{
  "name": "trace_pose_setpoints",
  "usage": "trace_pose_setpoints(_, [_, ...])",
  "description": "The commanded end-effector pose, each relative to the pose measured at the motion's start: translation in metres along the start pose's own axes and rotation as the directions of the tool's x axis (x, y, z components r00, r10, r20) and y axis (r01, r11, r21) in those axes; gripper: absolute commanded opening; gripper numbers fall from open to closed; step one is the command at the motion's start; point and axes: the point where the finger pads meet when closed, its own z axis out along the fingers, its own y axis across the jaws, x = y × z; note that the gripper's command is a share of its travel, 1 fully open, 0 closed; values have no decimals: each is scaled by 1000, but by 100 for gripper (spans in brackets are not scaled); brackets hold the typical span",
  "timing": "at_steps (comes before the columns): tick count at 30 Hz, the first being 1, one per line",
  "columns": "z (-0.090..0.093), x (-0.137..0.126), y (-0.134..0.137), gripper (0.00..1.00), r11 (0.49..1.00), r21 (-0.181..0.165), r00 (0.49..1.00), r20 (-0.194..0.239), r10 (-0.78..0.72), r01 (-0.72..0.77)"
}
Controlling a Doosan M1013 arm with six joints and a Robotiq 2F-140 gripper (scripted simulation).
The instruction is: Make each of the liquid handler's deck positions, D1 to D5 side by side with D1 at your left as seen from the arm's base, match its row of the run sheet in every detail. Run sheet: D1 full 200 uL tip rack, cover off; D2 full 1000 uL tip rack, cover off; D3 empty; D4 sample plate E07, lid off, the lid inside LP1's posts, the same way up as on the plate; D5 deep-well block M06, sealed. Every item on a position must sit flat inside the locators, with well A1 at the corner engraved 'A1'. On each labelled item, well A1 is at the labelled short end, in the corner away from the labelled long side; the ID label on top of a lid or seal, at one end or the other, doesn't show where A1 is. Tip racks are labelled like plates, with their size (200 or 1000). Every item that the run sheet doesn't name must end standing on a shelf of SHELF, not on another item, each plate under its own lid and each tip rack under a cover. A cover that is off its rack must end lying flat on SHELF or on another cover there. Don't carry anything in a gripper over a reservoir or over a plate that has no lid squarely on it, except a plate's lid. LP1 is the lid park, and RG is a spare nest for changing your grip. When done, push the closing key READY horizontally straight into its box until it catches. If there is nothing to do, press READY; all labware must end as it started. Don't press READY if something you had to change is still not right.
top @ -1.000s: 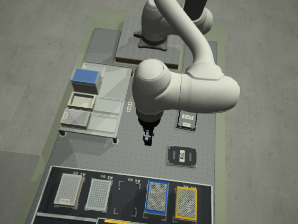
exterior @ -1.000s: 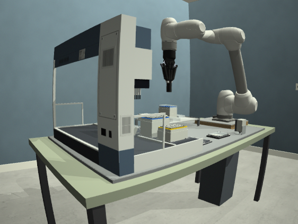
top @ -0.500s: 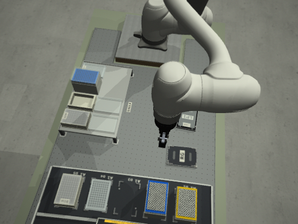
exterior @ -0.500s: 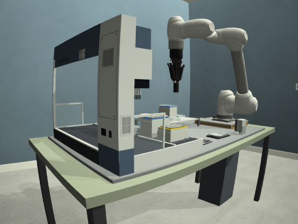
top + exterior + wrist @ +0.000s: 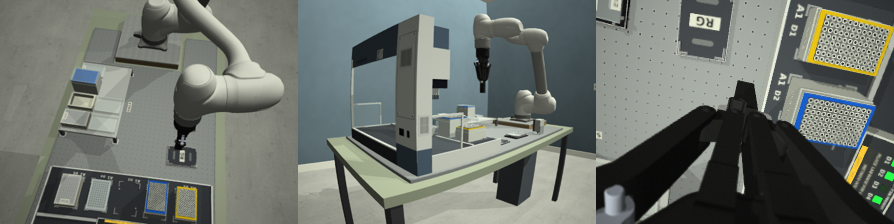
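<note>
My gripper (image 5: pixel 181 144) (image 5: pixel 482 88) (image 5: pixel 742 95) is shut and empty. It hangs high above the table, over the near edge of the RG nest (image 5: pixel 188 156) (image 5: pixel 705 47). On the deck, D1 holds an uncovered yellow-rimmed tip rack (image 5: pixel 186 203) (image 5: pixel 851 42). D2 holds an uncovered blue-rimmed tip rack (image 5: pixel 157 197) (image 5: pixel 835 120). D3 (image 5: pixel 129 196) is bare. D4 holds a clear plate (image 5: pixel 98 195). D5 holds a sealed block (image 5: pixel 68 190). The lid park (image 5: pixel 516 135) carries a flat item and is hidden behind the arm in the top view.
SHELF (image 5: pixel 120 79) stands at the left with a blue-topped covered rack (image 5: pixel 86 79), an open tray (image 5: pixel 81 102), a lidded plate (image 5: pixel 75 118) and two flat clear covers (image 5: pixel 108 105) (image 5: pixel 103 123). The liquid handler's tower (image 5: pixel 414 93) rises over the deck. A small grey box (image 5: pixel 538 126) stands near the arm's base.
</note>
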Motion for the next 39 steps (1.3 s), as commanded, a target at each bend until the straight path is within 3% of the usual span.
trace_pose_setpoints(1, [-1,14,0,10,1000,-1,1000,-1,0,0])
trace_pose_setpoints(5, [-1,33,0,10,1000,-1,1000,-1,0,0])
trace_pose_setpoints(10, [-1,33,-5,10,1000,-1,1000,-1,0,0])
trace_pose_setpoints(39, [-1,31,-140,10,1000,-1,1000,-1,0,0])
